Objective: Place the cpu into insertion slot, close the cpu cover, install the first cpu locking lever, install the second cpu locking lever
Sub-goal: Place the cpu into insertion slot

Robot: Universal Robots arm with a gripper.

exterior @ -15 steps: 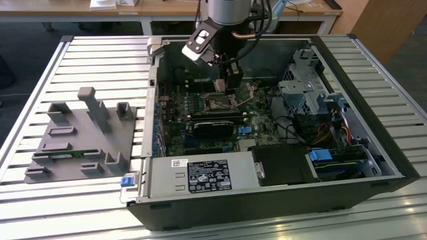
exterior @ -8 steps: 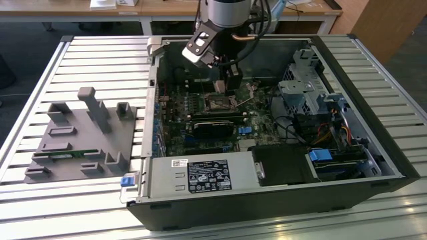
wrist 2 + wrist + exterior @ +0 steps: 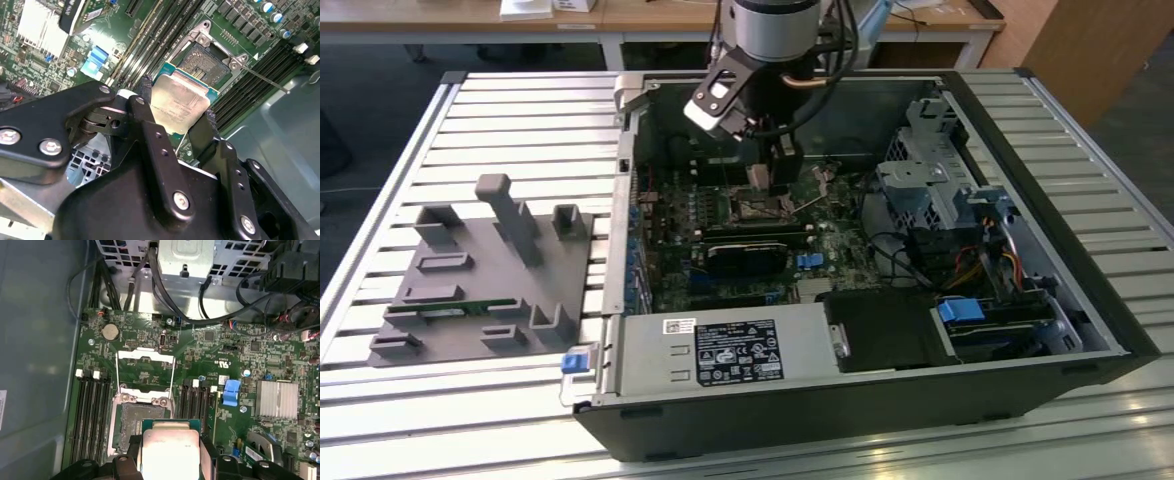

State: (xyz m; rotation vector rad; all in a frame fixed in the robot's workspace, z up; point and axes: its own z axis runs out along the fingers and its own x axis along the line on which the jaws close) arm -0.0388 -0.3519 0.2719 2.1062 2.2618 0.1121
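Cpu (image 3: 181,100) clamped flat between the two black fingers (image 3: 146,87) of the gripper (image 3: 177,102), silver face toward the camera, one finger on each opposite edge. Same grip in the first wrist view, cpu (image 3: 170,450). It hangs off the board, partly overlapping the near edge of the slot (image 3: 137,427), not seated. Slot centre is exposed. Cover (image 3: 145,367) is swung open on the far side of the slot. Memory slots (image 3: 92,415) flank it on the green motherboard (image 3: 215,355). In the exterior view the arm reaches down into the open computer case (image 3: 854,420) on a slatted table (image 3: 480,110).
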